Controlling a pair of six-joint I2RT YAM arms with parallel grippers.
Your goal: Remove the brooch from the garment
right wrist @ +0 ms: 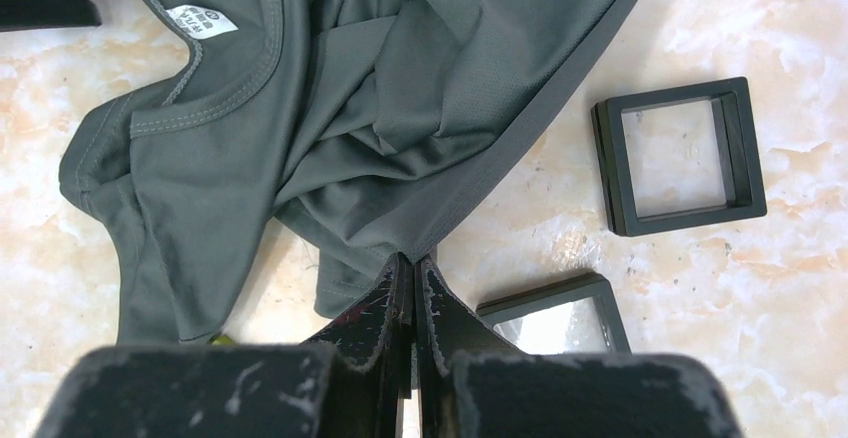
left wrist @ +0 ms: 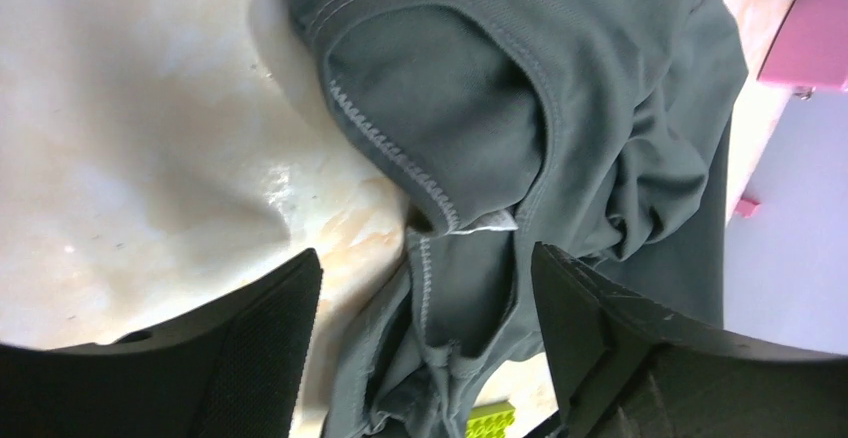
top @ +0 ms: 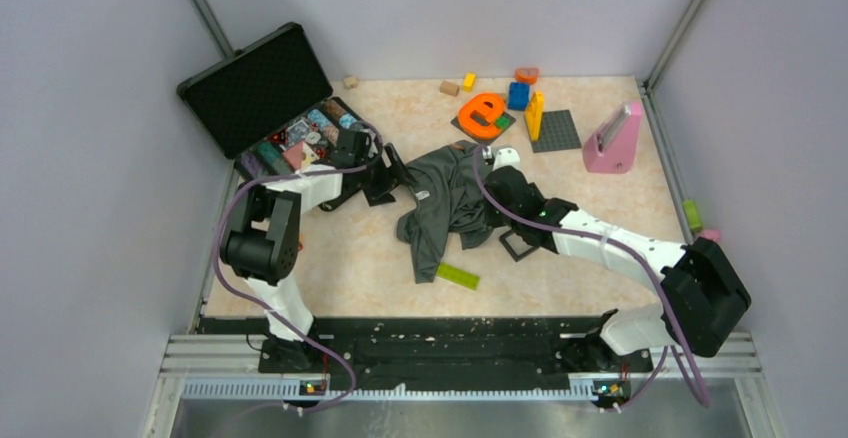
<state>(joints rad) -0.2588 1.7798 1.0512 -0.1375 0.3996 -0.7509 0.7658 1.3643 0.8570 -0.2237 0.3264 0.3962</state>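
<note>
- Left gripper [left wrist: 425, 263] spread wide, straddling the T-shirt [left wrist: 600, 108] collar, likely to pin it.
- Right gripper [right wrist: 411, 263] fingers pressed together at the hem (fabric nipped? unclear).
- Brooch unseen, presumably buried in folds.

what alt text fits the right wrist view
The right tool, shut, meets the hem of a crumpled dark grey T-shirt with a white label at top left. Two black square frames lie on the marbled table to the right.
</note>
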